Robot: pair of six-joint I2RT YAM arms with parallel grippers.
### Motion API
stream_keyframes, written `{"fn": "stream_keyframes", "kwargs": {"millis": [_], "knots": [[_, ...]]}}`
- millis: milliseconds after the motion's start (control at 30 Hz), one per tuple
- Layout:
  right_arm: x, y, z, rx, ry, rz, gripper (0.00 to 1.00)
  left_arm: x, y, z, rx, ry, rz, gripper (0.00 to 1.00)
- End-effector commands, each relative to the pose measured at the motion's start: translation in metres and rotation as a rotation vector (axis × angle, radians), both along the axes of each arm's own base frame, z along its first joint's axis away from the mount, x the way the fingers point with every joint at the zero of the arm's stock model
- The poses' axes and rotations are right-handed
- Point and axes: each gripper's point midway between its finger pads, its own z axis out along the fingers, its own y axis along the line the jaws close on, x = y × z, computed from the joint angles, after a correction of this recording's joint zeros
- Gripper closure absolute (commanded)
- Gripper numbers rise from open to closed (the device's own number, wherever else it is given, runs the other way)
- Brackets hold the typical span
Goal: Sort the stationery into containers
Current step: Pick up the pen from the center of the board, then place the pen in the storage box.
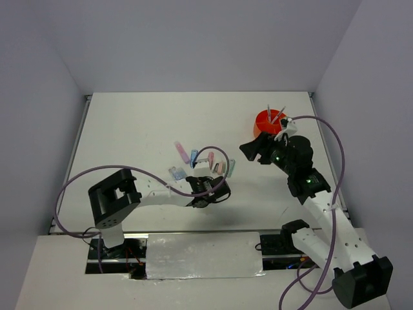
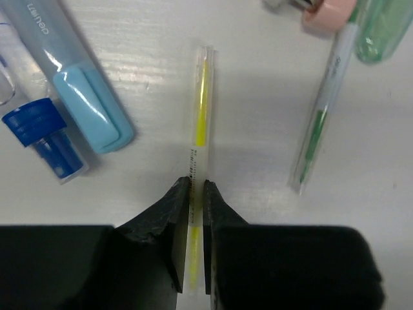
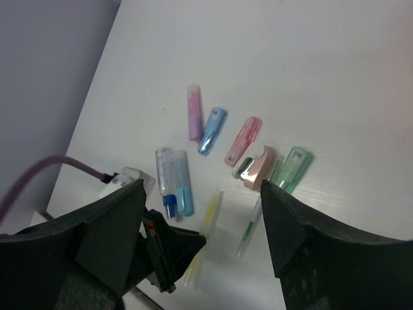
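Note:
My left gripper [image 2: 197, 184] is shut on a thin yellow pen [image 2: 201, 110] around its middle; the pen points away along the table. It also shows in the right wrist view [image 3: 210, 210]. Beside it lie a light blue marker [image 2: 77, 84], a blue-and-clear piece [image 2: 39, 132] and a green pen [image 2: 322, 123]. Pink [image 3: 193, 119], blue [image 3: 211, 129], pink [image 3: 244, 139] and green [image 3: 293, 168] markers lie further off. My right gripper [image 3: 201, 186] is open and empty, held above the pile. The orange organiser [image 1: 270, 121] stands at the back right with thin pens [image 1: 271, 113] upright in it.
A pink-and-white piece [image 3: 255, 166] lies between the pink and green markers. The left gripper [image 1: 210, 184] sits at the near side of the pile and the right gripper [image 1: 255, 152] between the pile and the organiser. Purple cables loop over both arms.

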Motion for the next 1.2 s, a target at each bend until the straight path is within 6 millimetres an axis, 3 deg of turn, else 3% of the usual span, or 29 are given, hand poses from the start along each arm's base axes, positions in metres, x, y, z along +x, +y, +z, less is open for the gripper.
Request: {"fn": "stream_keyframes", "kwargs": {"millis": [0, 267, 333, 367, 567, 733, 867, 967, 1000, 1100, 1167], "knots": [[-0.005, 0.03, -0.008, 0.024, 0.007, 0.08, 0.21, 0.005, -0.028, 0.049, -0.159, -0.103, -0.133, 1.0], [-0.008, 0.082, -0.038, 0.029, 0.099, 0.143, 0.2, 0.003, -0.037, 0.105, -0.381, -0.312, -0.303, 1.0], [-0.009, 0.094, -0.042, 0.029, 0.106, 0.167, 0.2, -0.001, -0.032, 0.105, -0.4, -0.33, -0.322, 1.0], [-0.01, 0.099, -0.045, 0.028, 0.114, 0.178, 0.2, -0.001, -0.034, 0.119, -0.445, -0.361, -0.33, 1.0], [-0.025, 0.131, -0.059, 0.012, 0.15, 0.257, 0.2, -0.003, -0.026, 0.135, -0.483, -0.444, -0.373, 1.0], [-0.022, 0.13, -0.083, -0.028, 0.204, 0.184, 0.2, -0.007, -0.02, 0.14, -0.52, -0.477, -0.385, 1.0], [-0.022, 0.134, -0.085, -0.022, 0.204, 0.179, 0.2, -0.011, -0.017, 0.146, -0.558, -0.506, -0.392, 1.0], [-0.027, 0.142, -0.083, 0.003, 0.203, 0.22, 0.32, -0.011, -0.015, 0.15, -0.571, -0.521, -0.394, 1.0], [-0.027, 0.146, -0.079, 0.026, 0.193, 0.231, 0.47, -0.01, -0.016, 0.152, -0.574, -0.523, -0.391, 1.0], [-0.035, 0.155, -0.073, 0.086, 0.182, 0.285, 0.75, -0.008, -0.014, 0.151, -0.55, -0.526, -0.386, 0.98], [-0.042, 0.163, -0.066, 0.129, 0.179, 0.339, 0.88, -0.006, -0.012, 0.152, -0.538, -0.538, -0.38, 0.9]]}}
